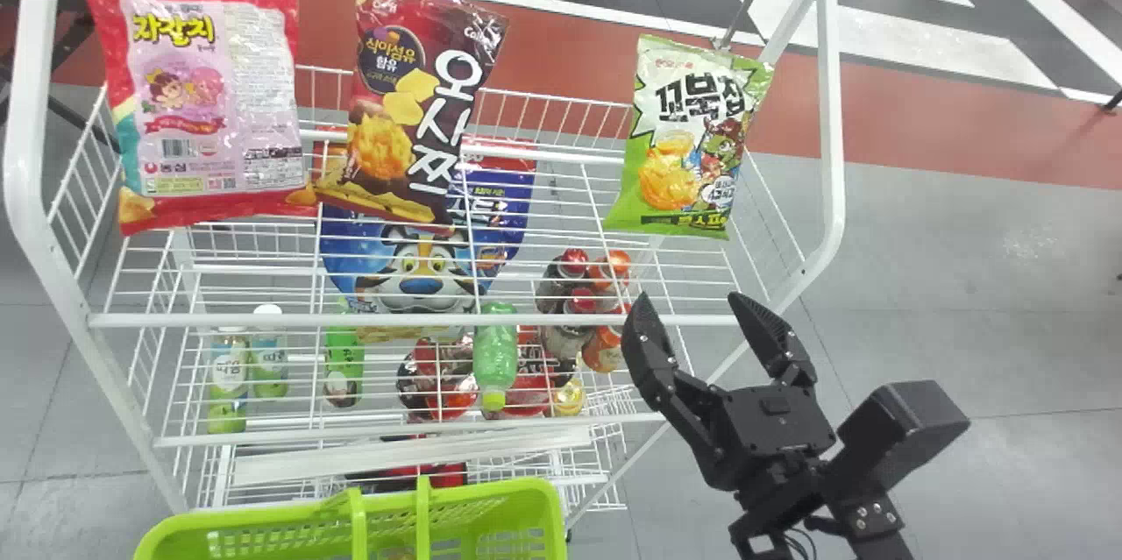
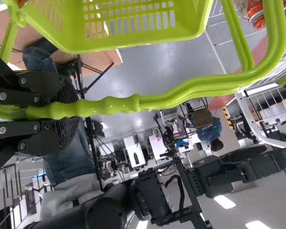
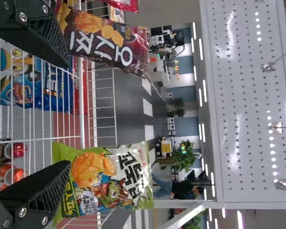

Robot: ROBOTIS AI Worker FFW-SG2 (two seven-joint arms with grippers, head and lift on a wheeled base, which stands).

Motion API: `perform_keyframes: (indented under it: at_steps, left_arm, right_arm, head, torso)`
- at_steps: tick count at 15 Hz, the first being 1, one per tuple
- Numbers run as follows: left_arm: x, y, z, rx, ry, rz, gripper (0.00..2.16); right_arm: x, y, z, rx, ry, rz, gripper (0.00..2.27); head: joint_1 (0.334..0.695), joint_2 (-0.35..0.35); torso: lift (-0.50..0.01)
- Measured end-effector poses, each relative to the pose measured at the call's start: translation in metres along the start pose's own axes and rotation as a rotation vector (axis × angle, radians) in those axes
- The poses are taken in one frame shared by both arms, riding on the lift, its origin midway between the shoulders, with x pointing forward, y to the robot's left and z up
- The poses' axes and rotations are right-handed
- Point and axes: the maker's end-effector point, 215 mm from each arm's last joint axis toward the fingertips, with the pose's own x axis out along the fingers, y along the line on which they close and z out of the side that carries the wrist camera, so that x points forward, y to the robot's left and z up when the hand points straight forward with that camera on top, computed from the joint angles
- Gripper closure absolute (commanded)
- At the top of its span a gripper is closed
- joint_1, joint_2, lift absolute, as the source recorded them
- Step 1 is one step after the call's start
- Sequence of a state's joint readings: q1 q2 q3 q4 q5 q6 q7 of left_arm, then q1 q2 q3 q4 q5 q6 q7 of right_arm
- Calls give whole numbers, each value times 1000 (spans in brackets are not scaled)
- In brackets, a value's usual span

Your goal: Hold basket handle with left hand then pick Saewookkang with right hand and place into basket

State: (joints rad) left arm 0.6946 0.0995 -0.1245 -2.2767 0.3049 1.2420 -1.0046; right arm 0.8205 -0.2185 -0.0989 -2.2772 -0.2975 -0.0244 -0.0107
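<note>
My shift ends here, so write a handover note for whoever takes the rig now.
Left gripper: shut on the handle of the green basket.
Right gripper: open, holding nothing, in front of the white wire rack.
Bags upright at the rack: red-and-pink, brown, green-and-white. None of them is the Saewookkang.
Done: handle held.
Left: find the Saewookkang, pick it with the right gripper, place it in the basket.
</note>
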Motion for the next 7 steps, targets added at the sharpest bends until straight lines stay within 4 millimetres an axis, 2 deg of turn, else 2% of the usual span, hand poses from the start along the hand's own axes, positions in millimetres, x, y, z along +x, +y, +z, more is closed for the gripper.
perform_keyframes:
  at_steps: [7]
  left_arm:
    - [-1, 2, -1, -8, 0, 3, 1774]
  right_arm:
    - [-1, -1, -4, 2, 13, -6, 110]
  head:
    - [695, -350]
  torso:
    - [-19]
